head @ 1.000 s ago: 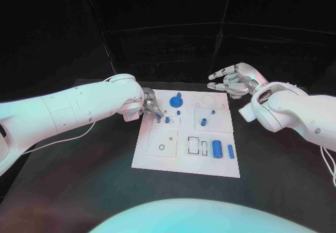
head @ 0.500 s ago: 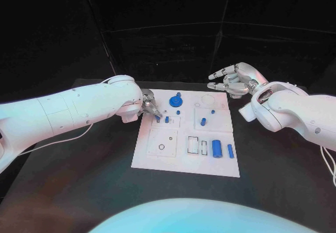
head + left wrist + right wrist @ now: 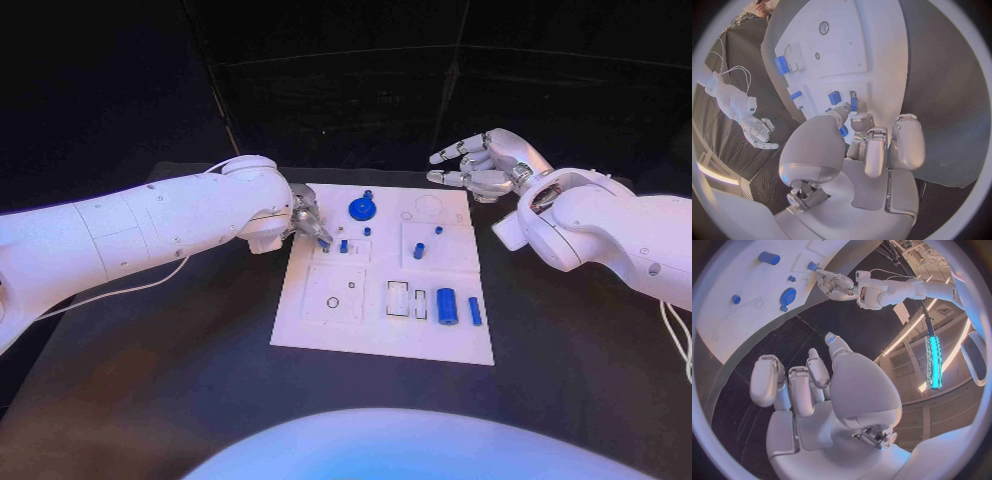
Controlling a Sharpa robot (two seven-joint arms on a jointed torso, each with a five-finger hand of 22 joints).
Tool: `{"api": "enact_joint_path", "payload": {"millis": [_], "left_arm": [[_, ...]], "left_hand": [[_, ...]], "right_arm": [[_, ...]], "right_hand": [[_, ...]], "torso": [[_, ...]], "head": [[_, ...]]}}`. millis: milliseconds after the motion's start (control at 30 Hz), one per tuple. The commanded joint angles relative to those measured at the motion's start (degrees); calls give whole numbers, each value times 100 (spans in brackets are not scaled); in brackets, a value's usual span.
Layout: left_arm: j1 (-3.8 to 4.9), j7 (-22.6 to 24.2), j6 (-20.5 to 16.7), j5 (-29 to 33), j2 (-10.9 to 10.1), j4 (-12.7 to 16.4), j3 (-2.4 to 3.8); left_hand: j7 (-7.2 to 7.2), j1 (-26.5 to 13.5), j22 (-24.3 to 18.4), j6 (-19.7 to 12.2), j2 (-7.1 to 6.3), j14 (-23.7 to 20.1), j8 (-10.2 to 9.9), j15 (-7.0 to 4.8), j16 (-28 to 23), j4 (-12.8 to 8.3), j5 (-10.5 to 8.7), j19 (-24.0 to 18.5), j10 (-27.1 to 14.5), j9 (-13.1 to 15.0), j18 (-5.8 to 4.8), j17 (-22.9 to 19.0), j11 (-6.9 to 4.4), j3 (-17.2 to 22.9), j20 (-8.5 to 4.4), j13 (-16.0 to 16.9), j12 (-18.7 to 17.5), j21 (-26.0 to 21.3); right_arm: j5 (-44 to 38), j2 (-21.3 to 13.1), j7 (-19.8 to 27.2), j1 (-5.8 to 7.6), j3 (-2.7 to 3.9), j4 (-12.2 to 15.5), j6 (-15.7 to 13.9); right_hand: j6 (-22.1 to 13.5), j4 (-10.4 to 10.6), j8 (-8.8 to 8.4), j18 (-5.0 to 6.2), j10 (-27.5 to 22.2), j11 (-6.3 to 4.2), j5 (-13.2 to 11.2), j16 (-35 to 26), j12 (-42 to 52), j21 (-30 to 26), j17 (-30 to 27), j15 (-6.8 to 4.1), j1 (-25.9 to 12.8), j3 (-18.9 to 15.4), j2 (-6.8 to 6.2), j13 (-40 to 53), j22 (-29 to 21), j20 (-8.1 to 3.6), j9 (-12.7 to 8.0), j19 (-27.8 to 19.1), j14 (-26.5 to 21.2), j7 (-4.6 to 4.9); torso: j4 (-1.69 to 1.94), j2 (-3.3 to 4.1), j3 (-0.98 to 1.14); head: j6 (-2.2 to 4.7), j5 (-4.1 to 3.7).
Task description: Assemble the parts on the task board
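The left hand (image 3: 309,222) reaches over the far left corner of the board (image 3: 385,335), fingertips down at a small blue part (image 3: 343,246) there; whether it grips that part I cannot tell. The right hand (image 3: 483,163) hovers off the board's far right corner, fingers spread, holding nothing. More blue parts lie across the board, including a cylinder (image 3: 447,306) near its right edge.

Black table (image 3: 173,360); white task board (image 3: 433,340)

Left hand (image 3: 307,222) over task board (image 3: 378,330)
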Motion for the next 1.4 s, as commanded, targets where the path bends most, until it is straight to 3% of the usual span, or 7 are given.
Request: {"api": "enact_joint_path", "payload": {"millis": [33, 1400], "left_arm": [[-5, -100, 110, -80, -7, 27, -7], [-13, -135, 278, -70, 25, 65, -48]], "left_hand": [[-39, -35, -2, 17, 21, 594, 28, -35, 18, -2, 13, 28, 25, 8, -13, 1510, -14, 31, -28, 3, 14, 2], [-65, -47, 4, 44, -30, 594, 91, -47, 18, -27, 14, 30, 42, 41, -13, 1510, -34, 102, -36, 19, 30, 1]], "right_arm": [[-16, 3, 25, 8, 3, 5, 40], [-16, 11, 13, 8, 3, -11, 69]], "right_hand": [[-8, 29, 24, 47, 31, -24, 24, -16, 21, -27, 753, -41, -10, 14, 8, 1, -2, -38, -7, 12, 403, -27], [-9, 28, 25, 46, 33, -24, 29, -15, 24, -27, 755, -42, -6, 15, 8, 3, -2, -38, -7, 14, 403, -27]], "torso": [[-2, 1, -3], [1, 0, -3]], "head": [[0, -9], [-9, -10]]}}
